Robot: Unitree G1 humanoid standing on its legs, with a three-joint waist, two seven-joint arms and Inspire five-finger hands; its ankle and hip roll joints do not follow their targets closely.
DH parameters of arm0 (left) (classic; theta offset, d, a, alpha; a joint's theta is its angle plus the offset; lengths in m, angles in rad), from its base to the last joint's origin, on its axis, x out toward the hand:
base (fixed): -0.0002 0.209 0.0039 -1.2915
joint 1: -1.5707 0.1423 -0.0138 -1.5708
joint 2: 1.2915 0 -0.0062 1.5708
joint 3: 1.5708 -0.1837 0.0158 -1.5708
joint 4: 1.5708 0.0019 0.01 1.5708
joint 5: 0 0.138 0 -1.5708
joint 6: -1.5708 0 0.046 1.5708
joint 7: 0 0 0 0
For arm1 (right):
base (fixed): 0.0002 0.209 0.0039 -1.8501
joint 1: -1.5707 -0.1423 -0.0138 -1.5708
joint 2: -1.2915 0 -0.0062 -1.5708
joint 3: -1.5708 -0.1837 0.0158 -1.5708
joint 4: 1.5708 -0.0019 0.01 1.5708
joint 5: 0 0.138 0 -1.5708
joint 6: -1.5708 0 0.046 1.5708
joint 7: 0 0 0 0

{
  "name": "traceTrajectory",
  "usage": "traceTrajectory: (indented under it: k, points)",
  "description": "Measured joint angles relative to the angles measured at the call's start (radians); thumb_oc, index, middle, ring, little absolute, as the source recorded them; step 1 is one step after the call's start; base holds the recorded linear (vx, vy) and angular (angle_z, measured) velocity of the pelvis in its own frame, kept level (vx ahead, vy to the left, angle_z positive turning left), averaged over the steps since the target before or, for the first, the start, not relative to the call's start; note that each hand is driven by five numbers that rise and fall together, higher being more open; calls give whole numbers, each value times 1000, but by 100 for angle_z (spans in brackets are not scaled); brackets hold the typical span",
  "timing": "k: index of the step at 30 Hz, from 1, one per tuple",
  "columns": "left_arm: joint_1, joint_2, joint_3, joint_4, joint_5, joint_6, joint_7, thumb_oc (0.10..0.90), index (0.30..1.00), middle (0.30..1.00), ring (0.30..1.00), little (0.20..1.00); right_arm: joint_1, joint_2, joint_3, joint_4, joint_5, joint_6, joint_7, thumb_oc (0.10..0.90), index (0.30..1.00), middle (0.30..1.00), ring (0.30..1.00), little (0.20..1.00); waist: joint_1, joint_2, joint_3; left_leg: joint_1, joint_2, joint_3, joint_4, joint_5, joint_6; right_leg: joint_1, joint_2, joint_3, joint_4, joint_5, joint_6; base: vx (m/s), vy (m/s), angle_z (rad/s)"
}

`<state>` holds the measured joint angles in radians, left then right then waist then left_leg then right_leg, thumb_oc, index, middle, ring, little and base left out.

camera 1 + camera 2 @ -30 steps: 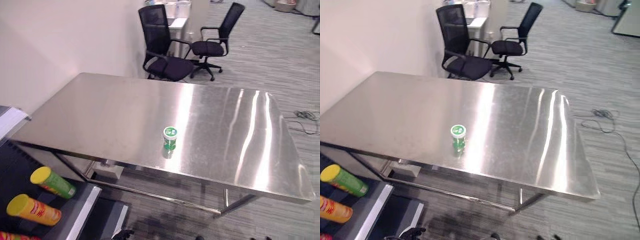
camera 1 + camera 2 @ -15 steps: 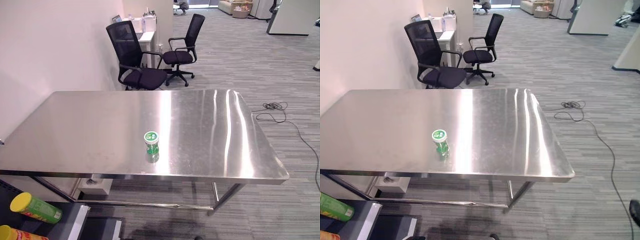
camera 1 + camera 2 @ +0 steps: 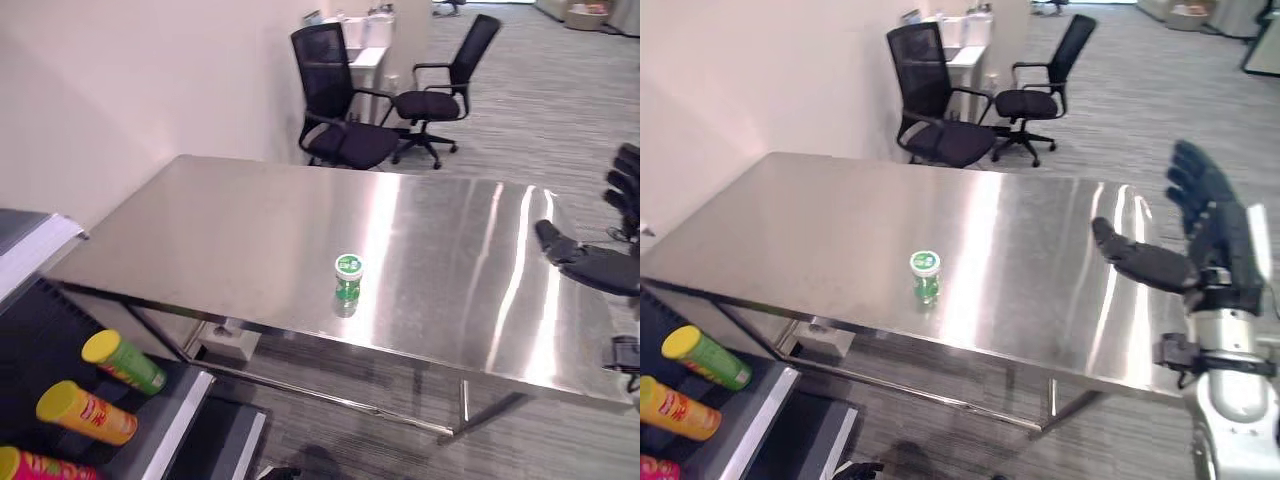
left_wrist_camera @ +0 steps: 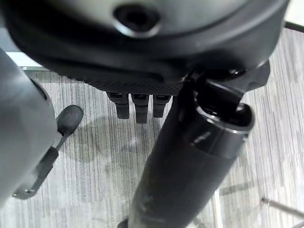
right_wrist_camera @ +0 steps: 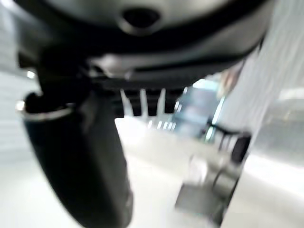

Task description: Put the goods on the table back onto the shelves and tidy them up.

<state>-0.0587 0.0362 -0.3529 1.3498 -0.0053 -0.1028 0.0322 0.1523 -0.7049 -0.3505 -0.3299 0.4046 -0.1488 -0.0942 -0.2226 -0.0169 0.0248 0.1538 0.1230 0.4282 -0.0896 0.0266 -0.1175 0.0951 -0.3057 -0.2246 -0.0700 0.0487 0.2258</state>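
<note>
**A:** Where is the item that needs shelving?

**B:** A small green cup with a white and green lid (image 3: 348, 277) stands upright on a steel table (image 3: 220, 230), a little toward the near edge, at about six o'clock from the table's middle. Nothing touches it.

**A:** And the shelves?

**B:** A dark shelf unit (image 3: 40, 340) sits low at about eight o'clock from the cup, past the table's left end. Three tube-shaped cans stand upright there: a green can with a yellow lid (image 3: 124, 362), an orange can with a yellow lid (image 3: 85, 413), and part of a red can (image 3: 45, 469) at the bottom edge.

**A:** What are the hands doing?

**B:** The right hand (image 3: 1205, 240) is raised over the table's right end, at three o'clock from the cup and well apart from it. Its fingers are straight and spread wide, the thumb standing out toward the cup, and it holds nothing. The left hand (image 4: 137, 102) hangs over the carpeted floor, fingers relaxed and empty.

**A:** How would the cup handle?

**B:** It looks light and fairly stiff, probably thin plastic with a smooth, somewhat slippery wall. It is narrow and could tip if nudged. I would take it round the side wall just under the lid, thumb opposite fingers, with gentle pressure.

**A:** Anything behind?

**B:** Two black office chairs (image 3: 345, 110) at twelve o'clock.
</note>
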Motion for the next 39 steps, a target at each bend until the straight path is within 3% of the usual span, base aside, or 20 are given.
traceTrajectory:
  k: [6, 10, 12, 16, 39]
  points:
    - [-17, 14, -32, -19, -32, 0, 0, 800, 900, 900, 900, 900, -61, -45, 190, -34, -5, -8, 25, 800, 900, 900, 900, 900, 47, -16, 22, 7, -2, -8, 0, 0, 0, 20, -1, -18, -6, 0, 0, -28, 16, 7]
    - [-32, 20, -40, -21, -32, 0, -4, 800, 900, 900, 900, 900, -118, -75, 296, -29, -1, -11, 46, 800, 900, 900, 900, 900, 50, -38, 50, 10, -2, -11, 0, 0, 0, 25, -1, -20, -8, 0, 0, -3, 8, 1]
    - [-33, 27, -49, -26, -32, 1, -18, 800, 900, 900, 900, 900, -171, -98, 380, 5, 11, -16, 58, 800, 900, 900, 900, 900, 53, -44, 54, 16, -3, -12, 0, 0, 0, 32, -2, -21, -9, 0, 0, 1, 6, 2]
    - [-41, 27, -70, -30, -32, 0, -21, 800, 900, 900, 900, 900, -243, -111, 448, 103, 14, -17, 69, 800, 900, 900, 900, 900, 81, -43, 53, 15, -3, -18, 0, 0, 0, 35, -1, -24, -11, 0, 0, 4, 2, 1]
    - [-42, 34, -70, -46, -34, 0, -27, 800, 900, 900, 900, 900, -259, -110, 587, 288, 33, -13, 136, 800, 900, 900, 900, 900, 123, -45, 48, 16, -7, -56, 0, 0, 0, 68, 0, -69, -18, 0, 0, 10, 3, 4]
